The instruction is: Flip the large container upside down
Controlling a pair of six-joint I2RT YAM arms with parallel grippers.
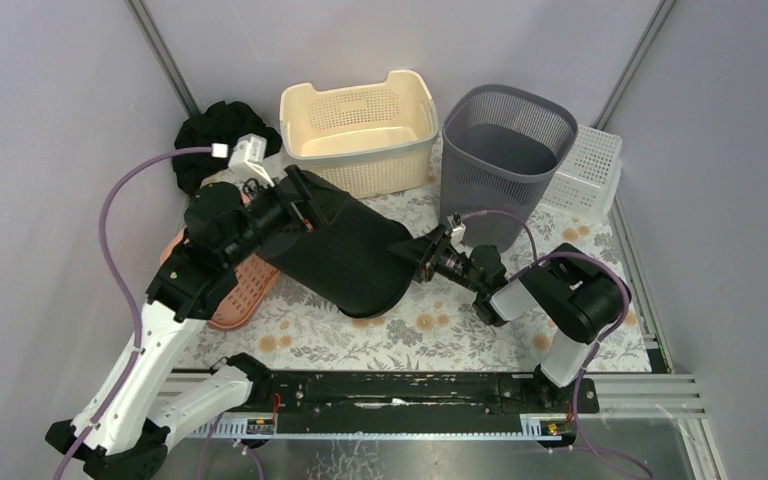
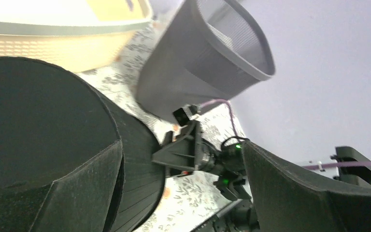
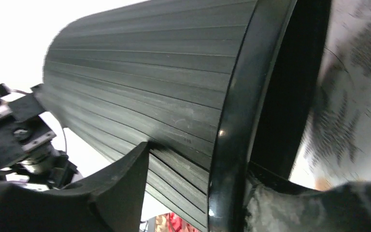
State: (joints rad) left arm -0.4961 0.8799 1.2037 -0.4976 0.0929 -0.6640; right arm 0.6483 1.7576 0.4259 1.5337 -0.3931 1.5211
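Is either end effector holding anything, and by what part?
The rim of the black container sits between the right end effector fingers, one inside, one outside; a clamp cannot be confirmed. Left end effector open, holding nothing.

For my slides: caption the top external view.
Black ribbed bin tipped sideways between left gripper and right gripper; cream basket behind.

Behind our tipped black bin (image 1: 345, 255), a cream basket (image 1: 370, 172) and grey bin (image 1: 480, 190) close together; open table (image 1: 440, 335) nearer us.
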